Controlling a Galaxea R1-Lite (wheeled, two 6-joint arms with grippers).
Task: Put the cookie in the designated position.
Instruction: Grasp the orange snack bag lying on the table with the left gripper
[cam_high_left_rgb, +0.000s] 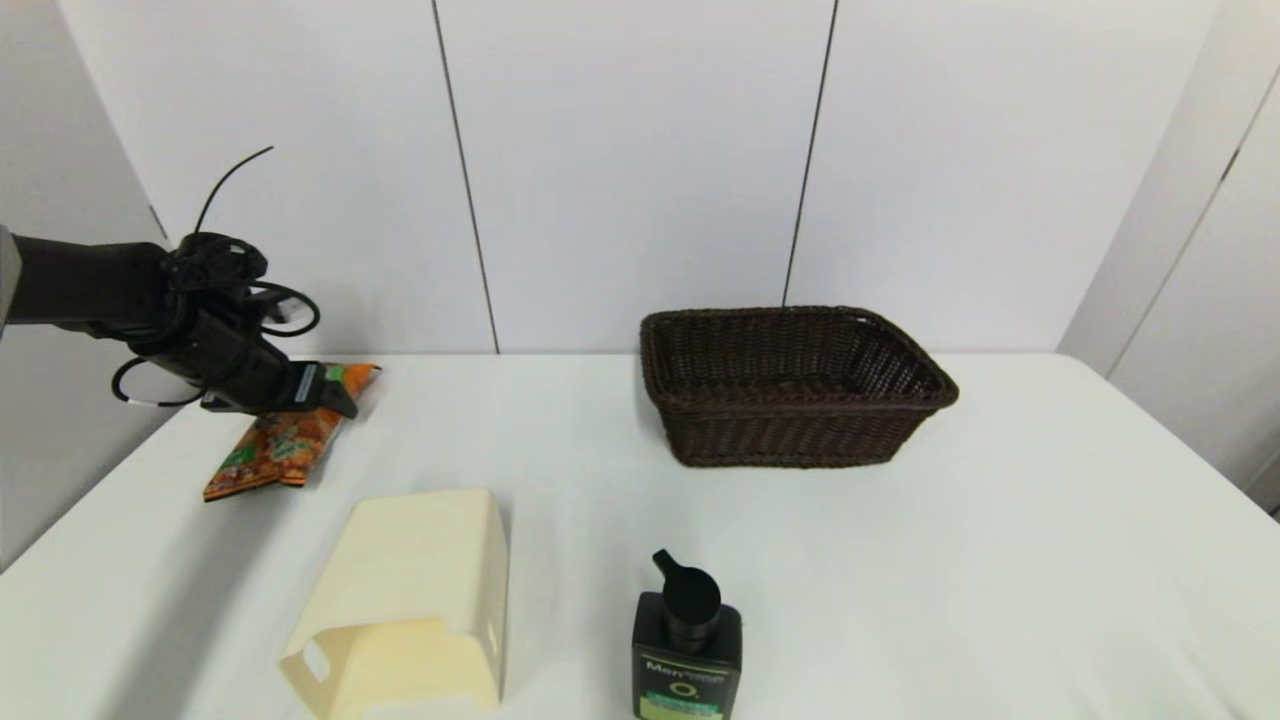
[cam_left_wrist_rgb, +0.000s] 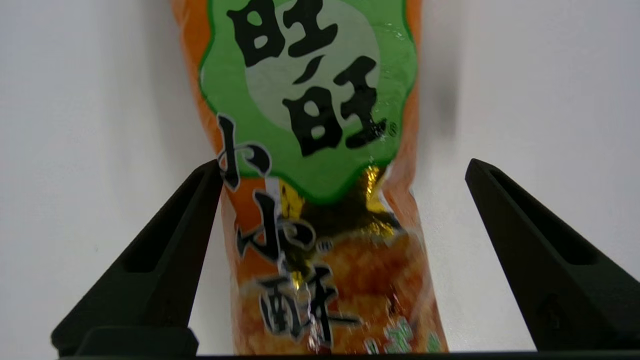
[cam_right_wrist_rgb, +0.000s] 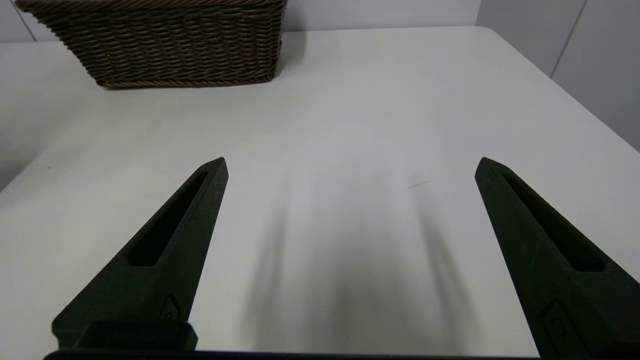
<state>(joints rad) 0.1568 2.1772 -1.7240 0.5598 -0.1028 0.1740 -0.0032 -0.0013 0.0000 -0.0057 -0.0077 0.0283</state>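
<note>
The cookie (cam_high_left_rgb: 268, 448), an orange foil bag with a green label and black Chinese characters, lies flat on the white worktop (cam_high_left_rgb: 800, 560) at the left of the head view, just below mid-height, running diagonally from lower left to upper right. Its upper right end is partly hidden behind the left gripper (cam_high_left_rgb: 335, 400), which hangs over that end on a black arm reaching in from the left edge of the frame. In the left wrist view the bag (cam_left_wrist_rgb: 320, 200) fills the middle of the picture between the two black fingers; the jaws are spread wide, one finger (cam_left_wrist_rgb: 165, 260) close against the bag's edge and the other well clear of it, with bare worktop showing between.

Below the bag in the head view, toward the lower left centre, a cream plastic box (cam_high_left_rgb: 410, 600) lies on its side. A black pump bottle (cam_high_left_rgb: 687, 645) stands at the bottom centre. A dark brown woven basket (cam_high_left_rgb: 790, 385) sits right of centre, near the back of the worktop.

The right gripper (cam_right_wrist_rgb: 350, 165) appears only in its own wrist view, low over bare worktop, its jaws wide apart and gripping nothing, with the basket (cam_right_wrist_rgb: 165, 45) in the upper left of that picture.
</note>
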